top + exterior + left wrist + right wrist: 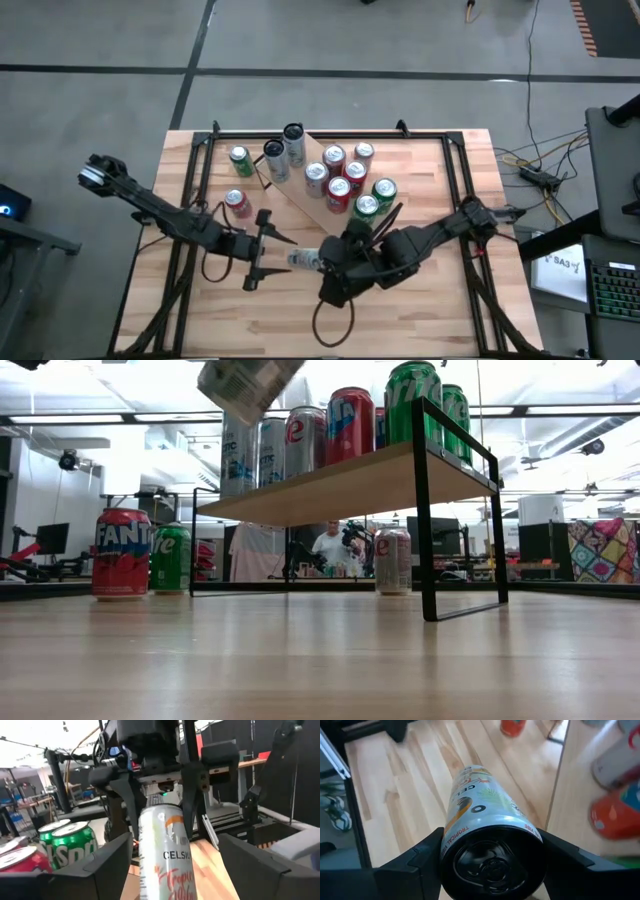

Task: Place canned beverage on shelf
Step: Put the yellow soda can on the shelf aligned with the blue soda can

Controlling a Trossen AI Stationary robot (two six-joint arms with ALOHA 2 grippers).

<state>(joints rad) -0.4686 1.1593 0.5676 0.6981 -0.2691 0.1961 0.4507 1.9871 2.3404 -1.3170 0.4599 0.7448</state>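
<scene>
White and slim, a Celsius can (303,260) lay on its side in the air at the lower centre of the high view, gripped at its lid end by the right hand (325,262), whose two dark fingers (412,865) pressed against opposite sides of the can (487,827) in the right wrist view. Just left of it in the high view, the left hand (262,250) stood released, its jaws spread apart and not touching the can; in the left wrist view the can (165,850) sat between that hand's wide-set fingers (107,862) with gaps on both sides. The shelf (300,195), a light-wood board with black metal end frames, stood at the upper centre of the high view on the plank bench (430,320) and carried red, green and silver cans (345,180) on top. In the low view the Celsius can (245,385) hung at the top edge, left of centre, above the level of the shelf (340,485). A red Fanta can (121,552) and a green can (171,558) stood on the bench at the left of that view.
</scene>
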